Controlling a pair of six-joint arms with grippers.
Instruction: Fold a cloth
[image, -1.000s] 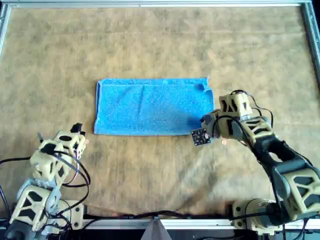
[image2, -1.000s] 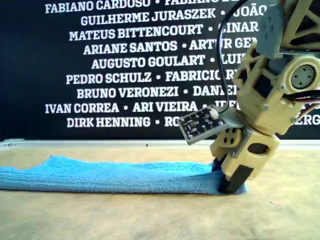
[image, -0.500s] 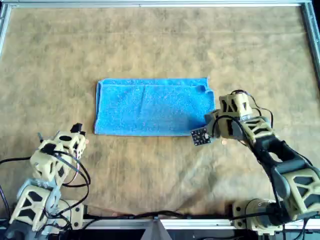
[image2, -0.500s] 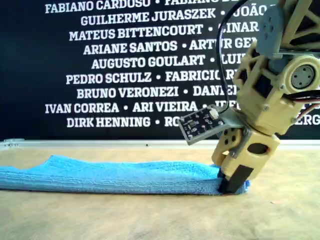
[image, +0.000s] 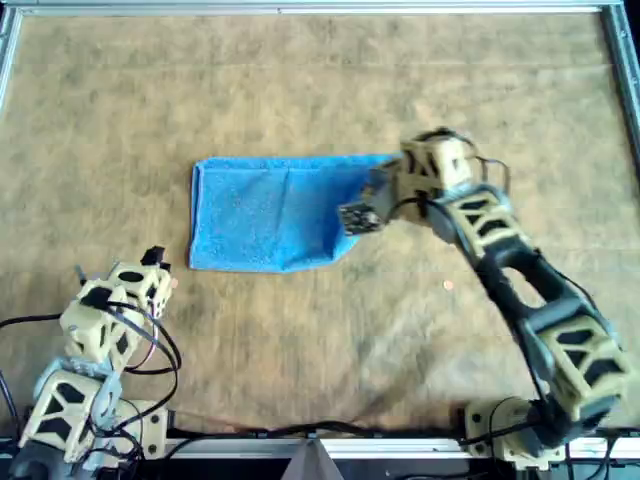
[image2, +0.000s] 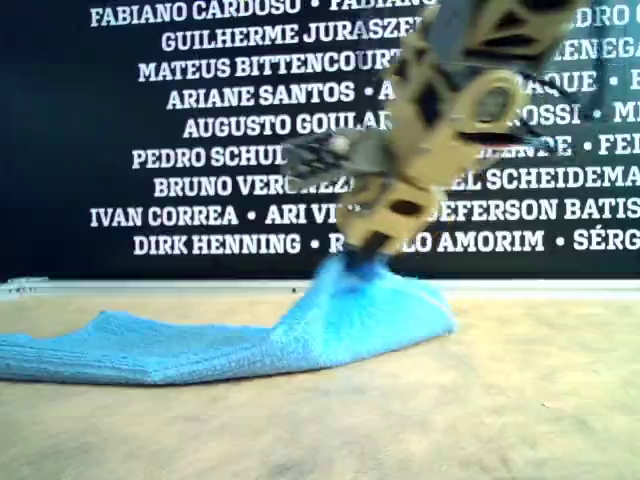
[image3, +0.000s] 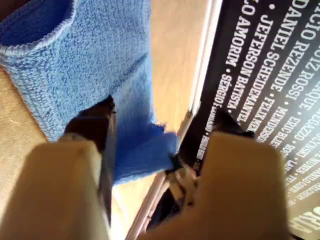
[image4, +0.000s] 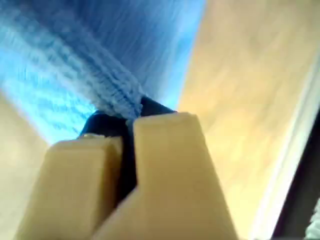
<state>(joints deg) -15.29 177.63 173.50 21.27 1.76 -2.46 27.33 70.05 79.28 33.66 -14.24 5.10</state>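
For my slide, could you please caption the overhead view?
The right gripper lifts one end of the half-folded blue cloth over itself while the left gripper waits open beside it.

One cloth (image: 255, 215), two arms (left arm (image: 98, 332), right arm (image: 505, 255)), one table (image: 300, 80), perhaps one tiny speck (image: 447, 286).

- A robotics lab or demonstration stand.
- A framed worktable (image: 300, 80) with a brown felt-like cover.
- A black wall (image2: 150, 130) printed with many people's names.

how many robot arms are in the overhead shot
2. The right arm enters from the overhead view's lower right, claw shut on the cloth; the left arm sits at its lower left, claw open.
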